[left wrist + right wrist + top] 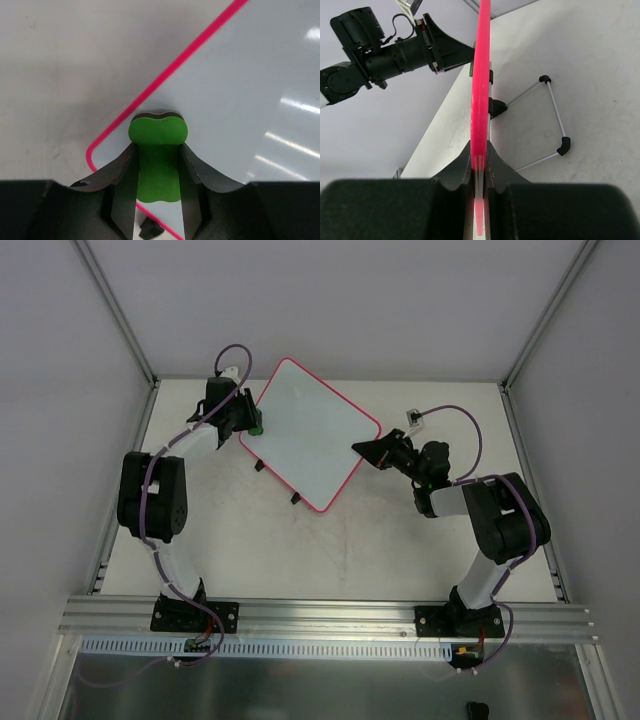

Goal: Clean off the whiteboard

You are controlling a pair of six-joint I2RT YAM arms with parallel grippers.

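Note:
The whiteboard (pixel 312 433), white with a pink-red frame and two black stand joints showing past its near-left edge, stands tilted in the middle of the table. No writing shows on it. My left gripper (pixel 250 420) is shut on a green eraser (pixel 158 150) and presses it on the board's left corner (pixel 240 100). My right gripper (pixel 368 449) is shut on the board's right edge, seen edge-on in the right wrist view (pixel 481 90).
The board's thin wire stand (pixel 551 117) with black corner joints rests on the table behind the board. A small white connector (pixel 412 418) is mounted on my right gripper. Enclosure walls and metal posts ring the table.

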